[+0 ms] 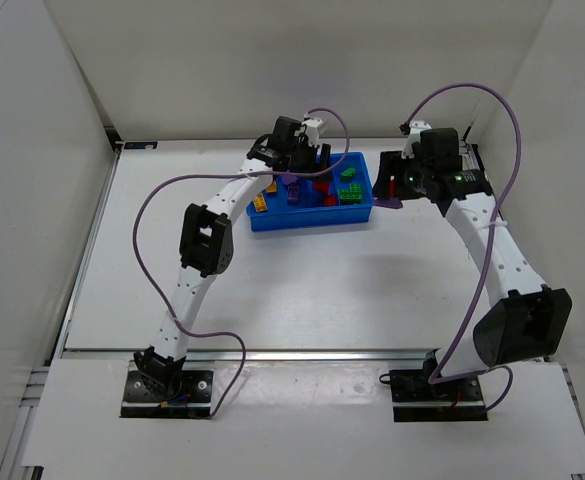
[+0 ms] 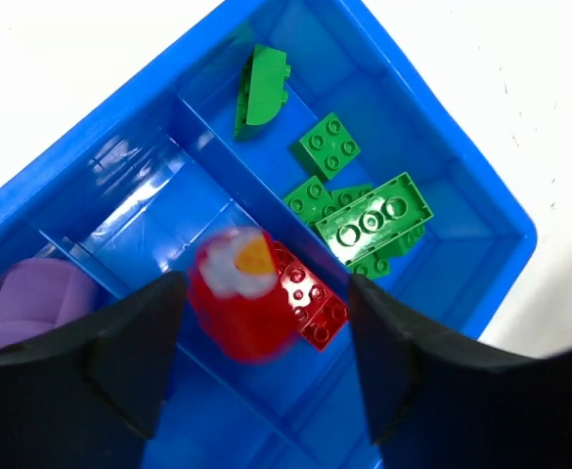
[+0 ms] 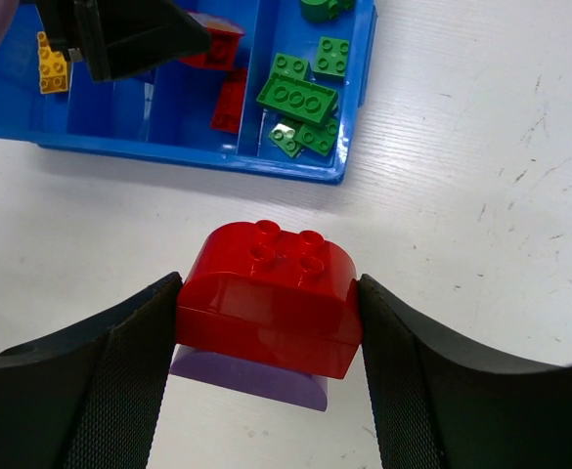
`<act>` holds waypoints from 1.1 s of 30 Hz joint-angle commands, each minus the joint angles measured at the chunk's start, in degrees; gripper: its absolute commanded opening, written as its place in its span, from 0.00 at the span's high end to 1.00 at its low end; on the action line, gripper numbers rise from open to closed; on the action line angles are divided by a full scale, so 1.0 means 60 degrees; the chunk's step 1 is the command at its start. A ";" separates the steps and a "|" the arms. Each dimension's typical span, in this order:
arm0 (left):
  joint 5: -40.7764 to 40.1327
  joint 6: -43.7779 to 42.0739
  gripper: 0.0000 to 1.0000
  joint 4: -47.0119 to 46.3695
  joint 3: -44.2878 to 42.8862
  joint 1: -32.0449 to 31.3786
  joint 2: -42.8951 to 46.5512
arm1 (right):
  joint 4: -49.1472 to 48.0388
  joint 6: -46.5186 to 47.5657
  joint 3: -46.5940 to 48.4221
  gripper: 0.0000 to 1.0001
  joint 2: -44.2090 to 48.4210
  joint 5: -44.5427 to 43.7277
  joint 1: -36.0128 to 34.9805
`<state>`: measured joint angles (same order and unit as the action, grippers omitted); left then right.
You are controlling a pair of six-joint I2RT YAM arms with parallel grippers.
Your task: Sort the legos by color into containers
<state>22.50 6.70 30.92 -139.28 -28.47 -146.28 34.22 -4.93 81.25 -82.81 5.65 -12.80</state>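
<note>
My left gripper (image 2: 266, 332) hangs open over the blue tray (image 2: 139, 215). A blurred red brick with a white and yellow top (image 2: 239, 303) is loose between its fingers, over the middle compartment, beside a flat red brick (image 2: 313, 298). Green bricks (image 2: 374, 220) lie in the compartment to the right, and a purple piece (image 2: 26, 303) lies at the left. My right gripper (image 3: 268, 322) is shut on a rounded red brick (image 3: 266, 288) with a purple piece (image 3: 251, 379) under it, above the table just off the tray's (image 3: 168, 151) right end wall.
A yellow brick (image 3: 51, 63) sits in the tray's end compartment. In the top view the tray (image 1: 312, 218) lies at the back centre of the white table. White walls enclose the table on three sides. Both arms' purple cables loop above it.
</note>
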 commanded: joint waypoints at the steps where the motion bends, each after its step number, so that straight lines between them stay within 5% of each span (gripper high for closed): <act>1: 0.0204 0.0055 0.20 -0.0040 -0.0444 -0.0031 0.0341 | -0.0224 -0.0538 0.0549 1.00 -0.0100 0.0201 0.0067; 4: 0.0512 0.0187 0.11 -0.0099 -0.0297 -0.0016 0.0532 | -0.0210 -0.1213 0.0549 1.00 -0.0217 0.0435 0.0243; 8: 0.1301 0.1033 0.18 -0.1178 0.0550 0.0276 0.1728 | -0.0268 -0.2209 0.0476 1.00 -0.0306 0.0989 0.0580; 13: 0.3552 0.2704 0.24 -0.2967 0.2907 0.0686 0.3576 | -0.1073 -0.3103 0.0330 1.00 -0.0466 0.1109 0.0595; 20: 0.5520 0.5444 0.21 -0.6280 0.6586 0.0761 0.5789 | -0.1322 -0.4641 0.0754 1.00 -0.0979 0.0758 0.0361; 33: 0.5054 0.5534 0.25 -0.6574 0.7789 0.0321 0.6713 | -0.1615 -0.6296 0.1765 1.00 -0.1536 0.0552 -0.0269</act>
<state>53.78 39.22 -6.68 -92.95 -26.52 -109.16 27.68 -38.39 88.75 -91.92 9.13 -14.63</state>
